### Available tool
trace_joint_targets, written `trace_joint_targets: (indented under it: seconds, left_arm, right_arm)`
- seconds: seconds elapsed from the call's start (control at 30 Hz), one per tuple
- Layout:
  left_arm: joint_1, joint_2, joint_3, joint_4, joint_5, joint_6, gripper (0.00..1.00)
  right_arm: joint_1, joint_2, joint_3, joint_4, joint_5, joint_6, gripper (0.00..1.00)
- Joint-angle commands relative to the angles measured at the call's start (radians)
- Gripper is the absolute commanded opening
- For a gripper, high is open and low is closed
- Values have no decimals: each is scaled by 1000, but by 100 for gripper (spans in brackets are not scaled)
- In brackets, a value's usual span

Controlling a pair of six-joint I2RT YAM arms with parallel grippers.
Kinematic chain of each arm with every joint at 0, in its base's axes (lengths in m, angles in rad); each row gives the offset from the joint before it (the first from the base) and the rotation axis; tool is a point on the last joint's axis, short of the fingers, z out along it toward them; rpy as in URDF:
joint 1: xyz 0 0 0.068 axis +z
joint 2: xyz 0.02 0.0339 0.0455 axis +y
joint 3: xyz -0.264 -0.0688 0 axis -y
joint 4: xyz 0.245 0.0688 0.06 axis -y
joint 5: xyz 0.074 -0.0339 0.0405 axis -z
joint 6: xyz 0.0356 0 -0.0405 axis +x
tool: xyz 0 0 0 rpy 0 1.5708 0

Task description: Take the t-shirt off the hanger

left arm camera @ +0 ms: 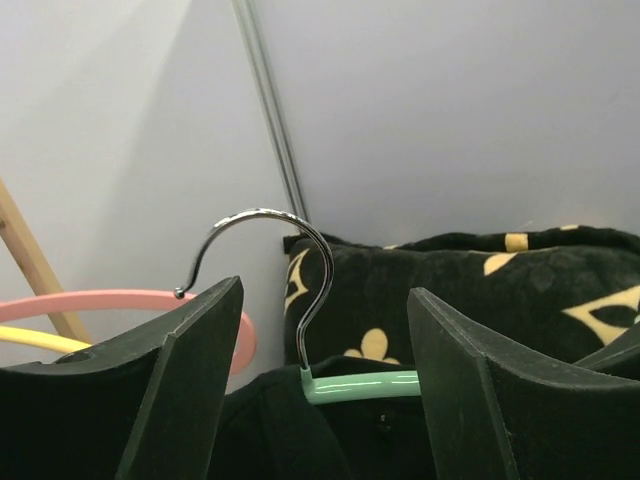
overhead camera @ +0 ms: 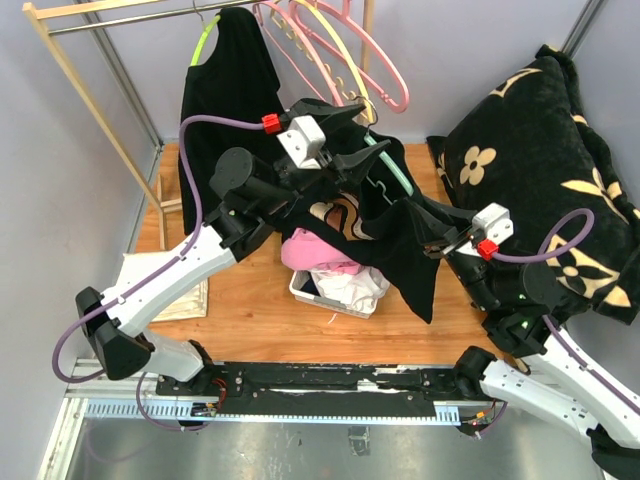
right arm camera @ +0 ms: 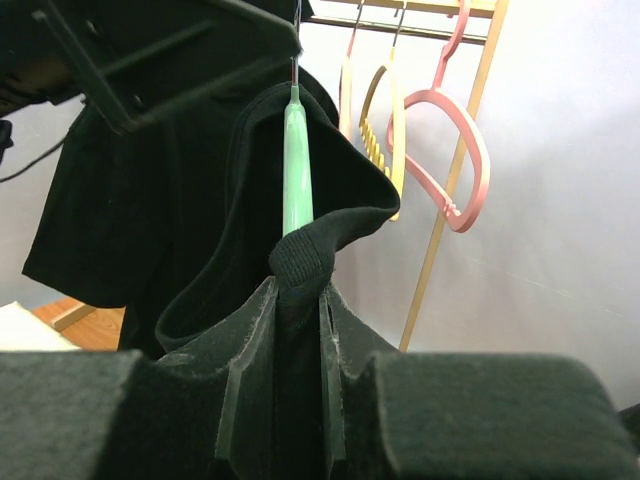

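Note:
A black t-shirt (overhead camera: 405, 250) hangs over a mint-green hanger (overhead camera: 393, 168) above the middle of the table. My left gripper (overhead camera: 372, 130) stands open at the hanger's top. In the left wrist view the hanger bar (left arm camera: 365, 385) and its metal hook (left arm camera: 305, 250) sit between the two fingers (left arm camera: 180, 370), touching neither. My right gripper (overhead camera: 432, 238) is shut on the t-shirt's ribbed collar (right arm camera: 305, 255), which sticks up between its pads just below the green hanger (right arm camera: 296, 170).
A wooden rack (overhead camera: 90, 90) at the back carries another black shirt (overhead camera: 225, 80) on a lime hanger and several pink and yellow hangers (overhead camera: 340, 50). A white basket (overhead camera: 303, 291) of clothes sits under the shirt. A black flowered cushion (overhead camera: 540, 170) fills the right side.

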Motion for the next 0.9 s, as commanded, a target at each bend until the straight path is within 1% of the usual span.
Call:
trace_joint_targets:
  seconds: [0.0,0.13,0.27,0.33,0.37,0.43,0.73,0.77,0.8,0.83,0.87]
  left_arm:
    - [-3,19,33,19,-32,32,68]
    - [-2,27,33,6,-50,30,56]
    - [-2,28,28,4,-65,23,40]
    - [-3,30,26,1,-69,21,34]
    - [-2,33,28,-3,-71,20,32]
    - [-4,37,32,-9,-73,16,31]
    - [-2,47,35,-43,-86,5,29]
    - [-3,50,35,-47,-88,3,27]
    - [-3,51,37,-51,-90,2,23]
    - [-3,53,40,-55,-94,-2,18]
    - [-3,54,45,-57,-98,-8,9]
  right_arm:
    - [-2,-18,45,83,-24,17,1]
    - [-2,-23,46,82,-28,21,1]
    - [-2,-29,47,82,-29,24,1]
    - [-2,-31,46,83,-30,25,1]
    - [-3,-31,46,84,-30,25,1]
    - [-3,-32,48,84,-33,27,1]
    - [-2,-30,56,84,-41,26,1]
    - [-3,-27,58,84,-41,26,1]
    - [-2,-26,59,84,-43,25,1]
    - [-3,-25,60,84,-45,25,1]
    - [-2,-23,60,83,-47,25,1]
